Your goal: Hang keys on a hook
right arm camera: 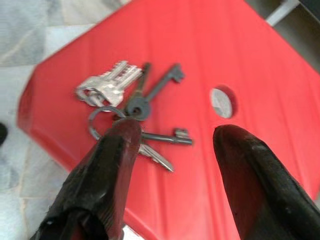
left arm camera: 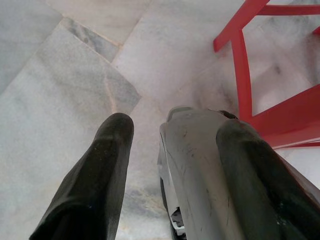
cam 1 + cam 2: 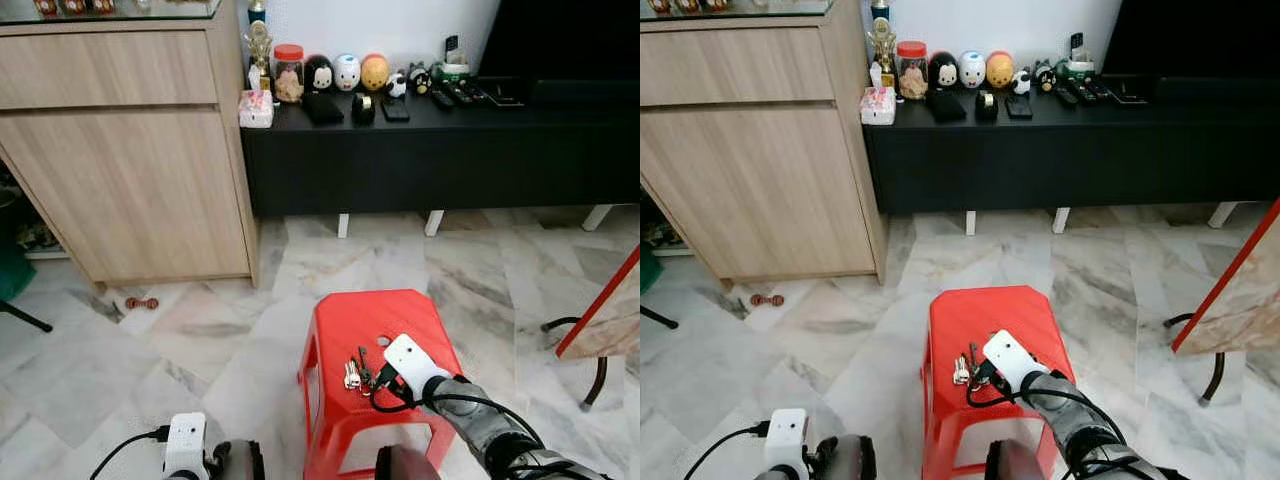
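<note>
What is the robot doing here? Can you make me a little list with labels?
Keys: a bunch of silver and dark metal keys on a ring, lying flat on the stool
Stool: red plastic stool with a round hole in its seat, on the pale marble floor
Right gripper: fingers open, just above the keys, not holding them
Left gripper: open, low near the floor beside the stool
Hook: cannot spot one
Behind: light wooden cabinet, long black bench with small toys
</note>
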Robot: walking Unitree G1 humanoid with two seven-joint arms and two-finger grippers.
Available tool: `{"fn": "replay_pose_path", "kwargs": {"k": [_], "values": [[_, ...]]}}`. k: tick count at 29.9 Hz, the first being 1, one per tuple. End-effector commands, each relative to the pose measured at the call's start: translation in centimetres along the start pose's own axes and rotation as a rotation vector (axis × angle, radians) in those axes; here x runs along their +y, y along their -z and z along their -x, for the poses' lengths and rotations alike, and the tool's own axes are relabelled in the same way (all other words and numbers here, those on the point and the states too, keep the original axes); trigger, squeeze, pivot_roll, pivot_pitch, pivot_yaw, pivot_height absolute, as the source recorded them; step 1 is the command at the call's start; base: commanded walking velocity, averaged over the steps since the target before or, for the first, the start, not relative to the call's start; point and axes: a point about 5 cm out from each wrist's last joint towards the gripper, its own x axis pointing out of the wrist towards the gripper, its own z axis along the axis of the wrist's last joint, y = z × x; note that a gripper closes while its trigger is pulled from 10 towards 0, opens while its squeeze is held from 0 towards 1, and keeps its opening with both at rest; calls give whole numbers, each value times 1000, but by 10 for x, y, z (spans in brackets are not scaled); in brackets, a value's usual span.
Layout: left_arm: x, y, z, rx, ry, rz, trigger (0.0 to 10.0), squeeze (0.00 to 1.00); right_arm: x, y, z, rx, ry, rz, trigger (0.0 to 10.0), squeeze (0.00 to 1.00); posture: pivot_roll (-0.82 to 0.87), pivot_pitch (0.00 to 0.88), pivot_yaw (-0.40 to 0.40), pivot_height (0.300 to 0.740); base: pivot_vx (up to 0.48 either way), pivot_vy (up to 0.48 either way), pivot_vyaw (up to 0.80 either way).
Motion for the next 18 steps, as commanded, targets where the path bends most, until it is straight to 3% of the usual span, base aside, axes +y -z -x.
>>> {"fn": "replay_pose_path", "kwargs": {"k": [1,6,18], "values": [[-9,50,17,185,33,4,10000,0,-2,-5,0,-12,-11,37,10000,0,64,107,-94,608,0,0,0],[-8,57,23,175,32,8,10000,0,1,-5,-1,2,-59,129,10000,0,88,143,-98,608,0,0,0],[-5,71,35,153,27,12,10000,0,-6,-10,-1,5,-34,171,10000,0,112,201,-102,608,0,0,0]]}}
